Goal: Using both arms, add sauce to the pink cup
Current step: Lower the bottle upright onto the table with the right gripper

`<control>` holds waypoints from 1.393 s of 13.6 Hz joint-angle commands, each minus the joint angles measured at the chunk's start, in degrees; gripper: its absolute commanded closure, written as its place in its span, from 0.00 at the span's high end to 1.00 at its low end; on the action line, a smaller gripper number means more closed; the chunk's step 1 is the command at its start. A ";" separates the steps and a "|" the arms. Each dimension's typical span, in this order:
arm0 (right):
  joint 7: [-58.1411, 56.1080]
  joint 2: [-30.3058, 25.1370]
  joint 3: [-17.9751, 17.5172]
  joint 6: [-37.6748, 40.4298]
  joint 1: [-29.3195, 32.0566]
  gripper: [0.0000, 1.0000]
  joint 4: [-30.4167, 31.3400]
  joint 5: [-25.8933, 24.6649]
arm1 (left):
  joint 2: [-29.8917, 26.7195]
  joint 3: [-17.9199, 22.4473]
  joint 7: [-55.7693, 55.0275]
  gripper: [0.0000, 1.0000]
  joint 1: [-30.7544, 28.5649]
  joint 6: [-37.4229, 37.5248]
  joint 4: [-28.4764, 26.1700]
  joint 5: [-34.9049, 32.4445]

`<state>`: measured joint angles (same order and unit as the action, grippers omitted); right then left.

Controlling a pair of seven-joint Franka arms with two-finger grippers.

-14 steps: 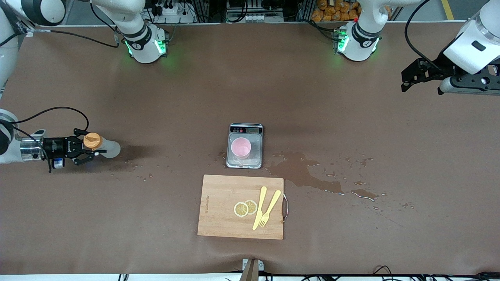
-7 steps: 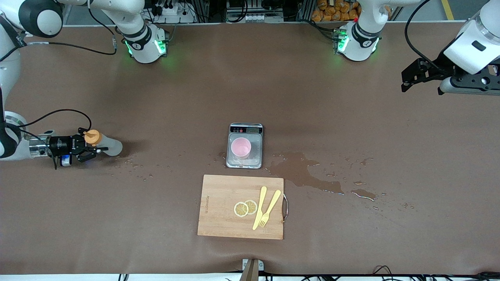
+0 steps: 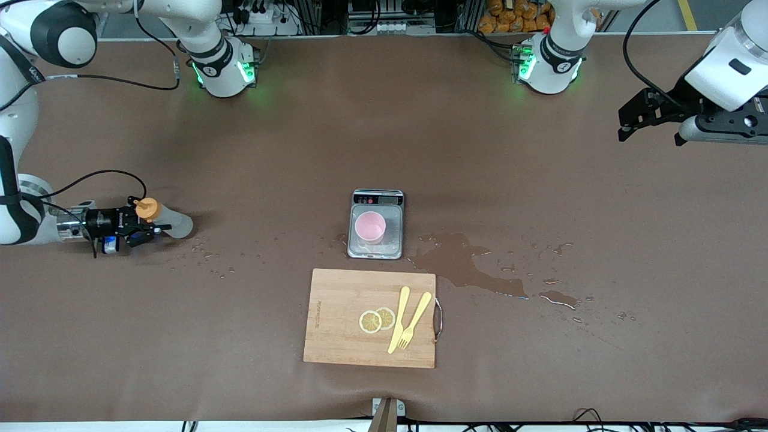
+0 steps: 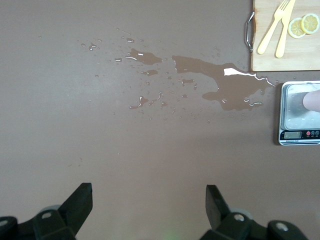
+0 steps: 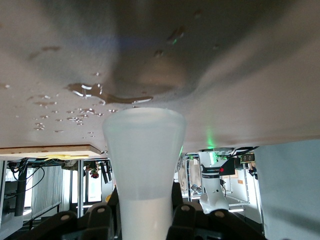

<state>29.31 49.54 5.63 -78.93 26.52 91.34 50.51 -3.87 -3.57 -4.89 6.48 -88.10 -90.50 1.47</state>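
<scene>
right gripper holds the sauce at the table's end, left arm waits

the right gripper [image 3: 143,226] sits low at the right arm's end of the table, its fingers pinched on the sauce [image 3: 163,222] just below the orange cap [image 3: 147,209]. the bottle is tilted, with the cap up near the gripper and the translucent body pointing toward the middle of the table. in the right wrist view the pale body of the sauce [image 5: 144,160] fills the space between the dark fingers [image 5: 100,220], with the wet table surface above it.

the pink cup [image 3: 370,226] stands upright on the steel scale [image 3: 376,224] at the middle of the table, well apart from the sauce. the scale's display edge faces the robots' bases. in the left wrist view only a sliver of the pink cup [image 4: 312,100] shows at the picture's edge, on the scale [image 4: 295,112].

the left gripper [image 3: 651,117] waits in the air over the left arm's end of the table, its fingers [image 4: 77,202] spread wide with nothing between them.

a wooden cutting board [image 3: 342,318] lies nearer to the front camera than the scale, carrying two lemon slices [image 3: 377,320], a yellow knife [image 3: 398,318] and a yellow fork [image 3: 415,321]. a brown puddle [image 3: 465,264] spreads on the table [image 3: 384,132] beside the scale, toward the left arm's end, with smaller drops around it.
</scene>
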 commanded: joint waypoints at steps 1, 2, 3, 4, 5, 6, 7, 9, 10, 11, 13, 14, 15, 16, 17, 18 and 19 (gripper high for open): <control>-0.83 0.73 -0.88 0.28 1.34 0.23 -0.73 1.17 | -0.35 -0.29 -0.92 1.00 -0.33 0.04 0.24 0.28; -0.92 0.73 -0.88 -0.34 1.26 0.28 -0.73 1.08 | -0.35 -0.21 -0.92 1.00 -0.42 0.04 0.24 0.28; -0.75 0.73 -0.88 -1.21 1.08 0.44 -0.73 0.82 | -0.35 0.06 -0.92 1.00 -0.42 0.04 0.24 0.28; -0.22 0.73 -0.88 -1.92 0.82 0.59 -0.81 0.65 | -0.35 0.06 -0.92 1.00 -0.42 0.04 0.24 0.37; -0.13 0.73 -0.88 -1.93 0.73 0.69 -0.81 0.64 | -0.44 0.06 -0.92 1.00 -0.42 0.04 0.32 0.37; -0.13 0.73 -0.88 -1.93 0.73 0.78 -0.99 0.56 | -0.44 0.06 -0.92 1.00 -0.42 0.04 0.24 0.37; -0.04 0.73 -0.88 -1.84 0.81 0.88 -1.34 0.47 | -0.35 0.06 -0.92 1.00 -0.33 0.04 0.24 0.37; -0.13 0.73 -0.88 -1.57 1.25 1.00 -2.13 0.47 | -0.35 0.06 -0.92 1.00 -0.42 0.04 0.24 0.37; 0.39 0.73 -0.88 -1.31 1.17 1.00 -3.00 0.47 | -0.35 0.06 -0.92 1.00 -0.42 0.04 0.24 0.37; 1.79 0.65 -0.88 -1.05 1.25 1.00 -4.14 0.47 | -0.35 0.06 -0.92 1.00 -0.42 0.04 0.24 0.37; 4.26 0.65 -0.88 0.79 1.43 1.00 -6.95 0.29 | -0.35 0.15 -1.00 1.00 -0.42 0.04 0.24 0.37; 4.35 0.73 -0.80 2.63 1.69 1.00 -8.27 0.21 | -0.44 0.23 -1.00 1.00 -0.42 0.04 0.24 0.37; 4.35 0.65 -0.80 4.21 2.74 1.00 -9.68 -0.49 | -0.44 0.23 -1.00 1.00 -0.42 0.04 0.24 0.37; 4.27 0.65 -0.80 5.27 3.62 1.00 -11.52 -1.02 | -0.44 0.23 -1.00 1.00 -0.42 0.04 0.24 0.37; 4.35 0.56 -0.80 6.76 3.89 1.00 -13.02 -1.29 | -0.44 0.23 -1.00 1.00 -0.42 0.04 0.24 0.37; 4.27 0.30 -0.71 8.43 3.98 1.00 -14.86 -1.64 | -0.44 0.15 -1.00 1.00 -0.42 0.04 0.24 0.37; 4.35 0.12 -0.80 10.27 3.98 1.00 -17.14 -3.38 | -0.53 -0.03 -1.00 1.00 -0.42 0.04 0.32 0.37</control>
<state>32.24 49.82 5.83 -71.92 29.38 78.70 49.80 -3.87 -3.18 -4.89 6.42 -88.10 -90.48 1.47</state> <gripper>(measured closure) 0.000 0.000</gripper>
